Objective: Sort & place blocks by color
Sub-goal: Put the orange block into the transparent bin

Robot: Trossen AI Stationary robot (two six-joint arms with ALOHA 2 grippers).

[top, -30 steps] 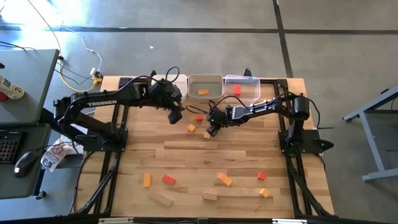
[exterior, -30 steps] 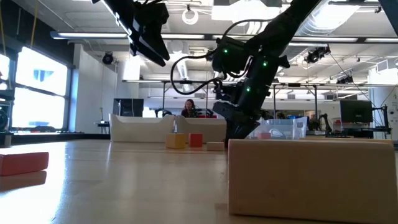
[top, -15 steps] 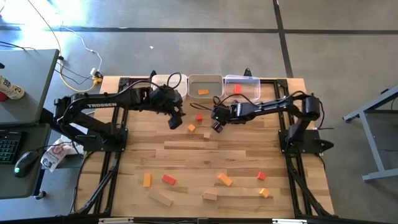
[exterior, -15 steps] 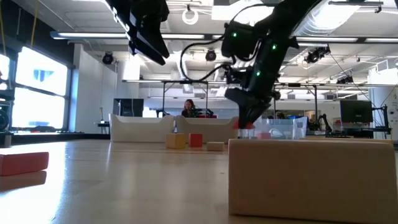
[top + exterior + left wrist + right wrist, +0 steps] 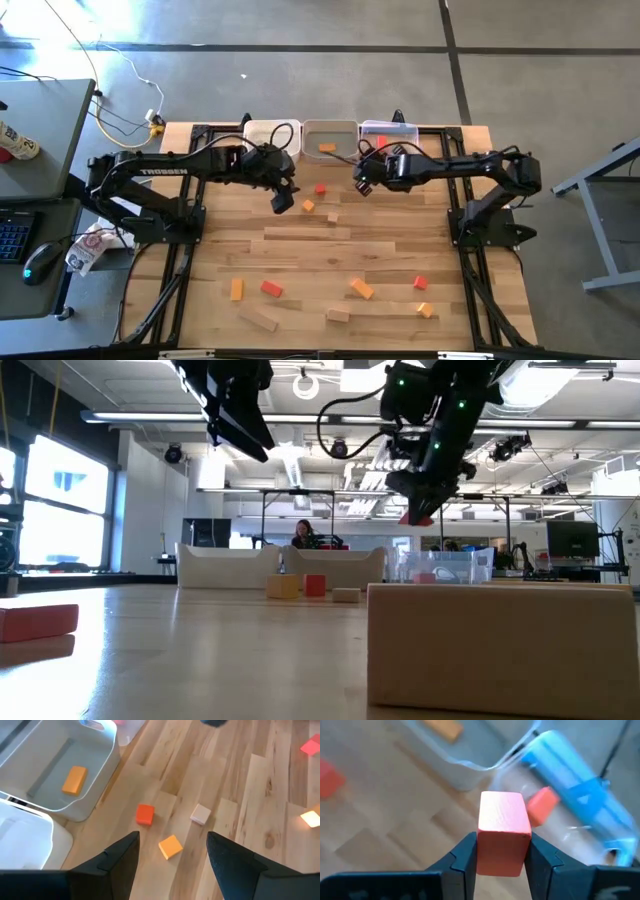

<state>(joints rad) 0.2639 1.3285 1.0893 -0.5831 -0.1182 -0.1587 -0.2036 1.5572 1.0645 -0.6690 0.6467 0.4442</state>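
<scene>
My right gripper (image 5: pixel 362 185) hangs above the table in front of the bins, shut on a red block (image 5: pixel 502 827); the low view shows it well clear of the table (image 5: pixel 420 512). My left gripper (image 5: pixel 282 200) hovers open above three loose blocks: a red cube (image 5: pixel 145 814), an orange cube (image 5: pixel 171 846) and a light wood cube (image 5: pixel 201 814). Three bins stand along the far edge. The middle bin (image 5: pixel 330 128) holds an orange block (image 5: pixel 326 148). The clear right bin (image 5: pixel 405 135) holds a red block (image 5: pixel 542 805). My right gripper pinches the red block by two opposite sides (image 5: pixel 482 845) between its two fingers (image 5: pixel 462 857). The fingers slant down from the table's right. The block is lifted clear of the table and sticks out beyond the fingertips.
Several more red, orange and wood blocks lie scattered near the table's front edge, among them a red one (image 5: pixel 271 288) and an orange one (image 5: pixel 361 289). A large wood block (image 5: pixel 500 645) sits close to the low camera. The white left bin (image 5: pixel 268 132) stands behind my left arm.
My right gripper has risen from the table with the red block, which is now lifted clear. It has gone toward the far right, up to the bins, and its fingers have tipped less steeply. My left gripper has drifted slightly toward the near edge.
</scene>
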